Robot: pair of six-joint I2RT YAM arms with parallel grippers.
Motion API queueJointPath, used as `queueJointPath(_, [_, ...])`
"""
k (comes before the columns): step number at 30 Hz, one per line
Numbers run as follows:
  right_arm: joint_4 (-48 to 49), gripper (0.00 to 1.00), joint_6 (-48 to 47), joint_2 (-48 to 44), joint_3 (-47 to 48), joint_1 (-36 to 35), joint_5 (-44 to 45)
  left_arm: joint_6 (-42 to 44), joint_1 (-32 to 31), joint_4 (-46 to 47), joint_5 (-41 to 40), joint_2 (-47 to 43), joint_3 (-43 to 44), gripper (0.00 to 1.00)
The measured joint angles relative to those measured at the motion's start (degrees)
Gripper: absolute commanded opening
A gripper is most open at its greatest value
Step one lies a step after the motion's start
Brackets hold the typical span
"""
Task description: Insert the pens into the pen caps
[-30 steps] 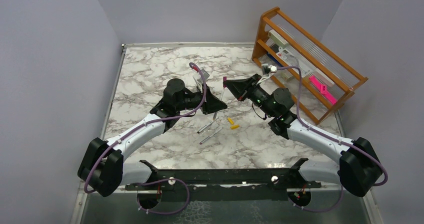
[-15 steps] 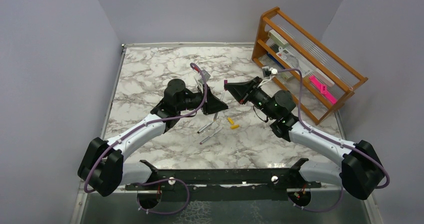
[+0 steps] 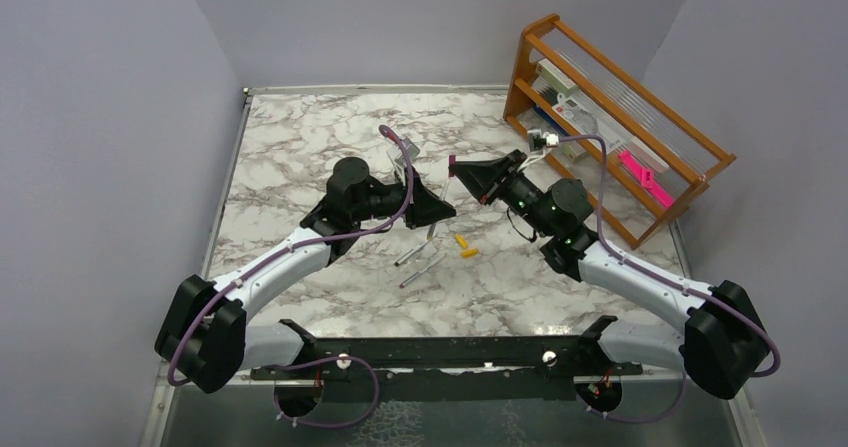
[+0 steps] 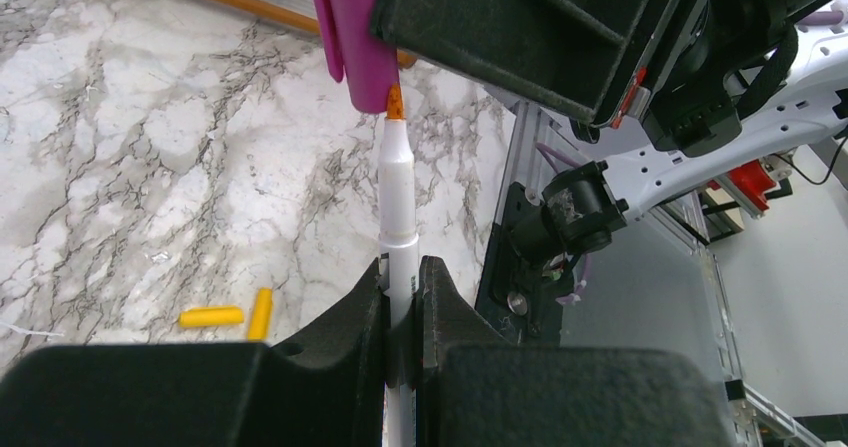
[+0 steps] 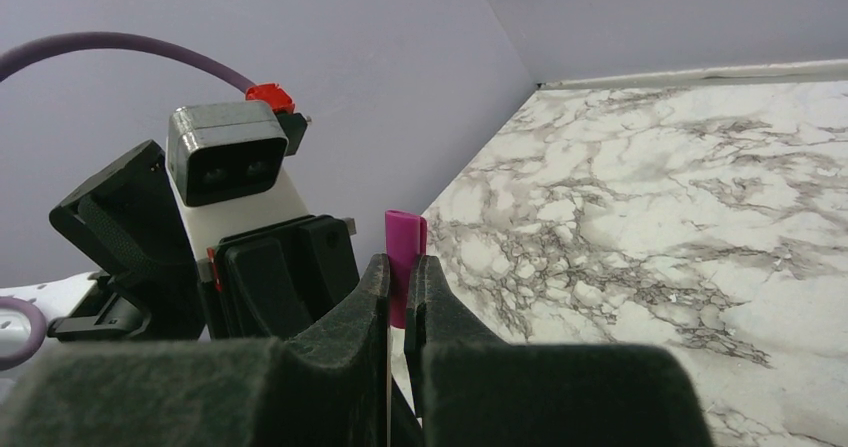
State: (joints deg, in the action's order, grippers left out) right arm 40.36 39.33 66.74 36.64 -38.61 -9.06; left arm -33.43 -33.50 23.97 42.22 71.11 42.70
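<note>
Left gripper (image 4: 403,279) clamps a white pen (image 4: 397,182); right gripper (image 5: 401,279) pinches the magenta cap (image 5: 404,247). Only the left wrist view shows the pen's orange tip at the cap's mouth, perhaps touching. Two yellow caps (image 3: 461,240) and two spare pens (image 3: 410,256) lie on the open marble table (image 3: 300,157) below.

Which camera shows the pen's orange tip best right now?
Left wrist: the pen's orange tip sits close up, just at the magenta cap's mouth. Top external is too far to resolve it; right wrist shows only the cap, not the tip.
</note>
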Motion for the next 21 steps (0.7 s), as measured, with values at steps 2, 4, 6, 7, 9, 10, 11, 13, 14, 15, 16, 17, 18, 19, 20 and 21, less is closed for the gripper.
queueJointPath(2, [-0.02, 0.01, 0.00, 0.07, 0.55, 0.00, 0.24, 0.13, 0.00, 0.02, 0.02, -0.07, 0.00, 0.00])
queueJointPath(4, [0.02, 0.01, 0.00, 0.13, 1.16, 0.00, 0.42, 0.20, 0.00, 0.04, 0.07, -0.26, 0.00, 0.00])
queueJointPath(6, [0.44, 0.01, 0.15, 0.22, 1.81, -0.02, 0.37, 0.20, 0.00, -0.02, 0.09, -0.31, 0.00, 0.00])
queueJointPath(7, [0.79, 0.01, 0.24, 0.24, 2.21, -0.02, 0.37, 0.20, 0.00, -0.07, 0.07, -0.31, -0.02, 0.00])
queueJointPath(9, [1.46, 0.01, 0.35, 0.24, 2.69, -0.02, 0.33, 0.20, 0.00, -0.11, 0.07, -0.31, -0.09, 0.00])
queueJointPath(10, [1.81, 0.01, 0.42, 0.24, 2.80, -0.02, 0.31, 0.20, 0.02, -0.13, 0.07, -0.31, -0.09, 0.00])
queueJointPath(11, [1.95, 0.01, 0.46, 0.26, 2.84, -0.02, 0.24, 0.20, 0.02, -0.17, 0.07, -0.31, -0.09, 0.00])
queueJointPath(13, [2.25, 0.01, 0.48, 0.52, 2.84, -0.02, 0.13, 0.20, 0.02, -0.17, 0.07, -0.31, -0.09, 0.00])
queueJointPath(14, [2.34, 0.01, 0.50, 0.74, 2.84, -0.02, 0.07, 0.20, 0.02, -0.17, 0.07, -0.31, -0.09, 0.00])
queueJointPath(15, [2.38, 0.01, 0.52, 0.96, 2.84, -0.02, -0.02, 0.22, 0.02, -0.20, 0.07, -0.33, -0.09, 0.00])
queueJointPath(16, [2.40, 0.01, 0.55, 1.14, 2.84, -0.02, -0.04, 0.28, 0.02, -0.20, 0.04, -0.35, -0.09, 0.00])
queueJointPath(17, [2.45, 0.01, 0.66, 1.29, 2.84, -0.02, -0.07, 0.37, 0.02, -0.22, 0.04, -0.39, -0.09, 0.00])
queueJointPath(18, [2.54, 0.01, 0.72, 1.38, 2.82, -0.02, -0.07, 0.42, 0.02, -0.24, 0.04, -0.50, -0.09, 0.00])
queueJointPath(19, [2.58, 0.01, 0.85, 1.42, 2.82, -0.02, -0.07, 0.55, 0.02, -0.22, 0.04, -0.63, -0.09, 0.00])
queueJointPath(20, [2.58, 0.01, 0.90, 1.42, 2.82, -0.02, -0.07, 0.61, 0.02, -0.22, 0.04, -0.74, -0.09, 0.00])
queueJointPath(21, [2.62, 0.01, 0.92, 1.42, 2.82, -0.02, -0.07, 0.70, 0.02, -0.24, 0.07, -0.90, -0.11, 0.00])
